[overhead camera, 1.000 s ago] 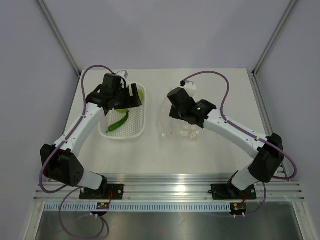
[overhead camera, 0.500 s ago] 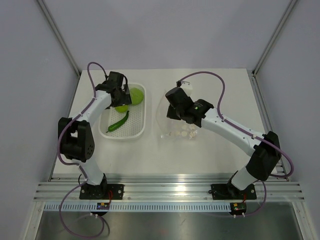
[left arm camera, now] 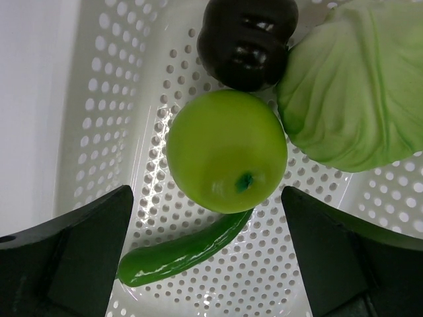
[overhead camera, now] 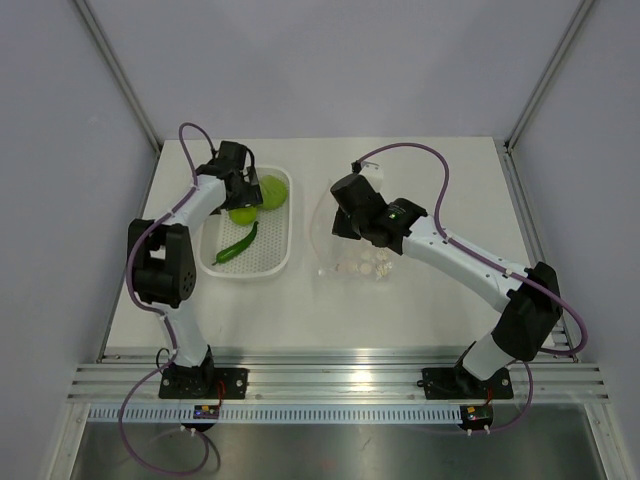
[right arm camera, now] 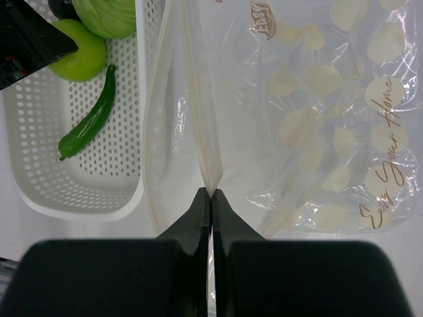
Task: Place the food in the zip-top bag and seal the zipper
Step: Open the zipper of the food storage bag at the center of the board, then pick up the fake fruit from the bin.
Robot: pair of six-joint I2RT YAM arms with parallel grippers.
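L fingers [left arm camera: 79,257] are wide apart over the green ball fruit [left arm camera: 227,150] in the tray [left arm camera: 106,99], so you centre & drop straight before closing; R fingers [right arm camera: 195,221] pinch the zip-top bag [right arm camera: 317,119] mouth beside it.

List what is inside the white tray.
A green ball, a chili, a dark piece and a cabbage. From above, the left claw hides the dark piece; anything beneath the cabbage cannot be seen.

Table [overhead camera: 440,300] bearing tray [overhead camera: 265,258] and zip-top bag [overhead camera: 366,263]
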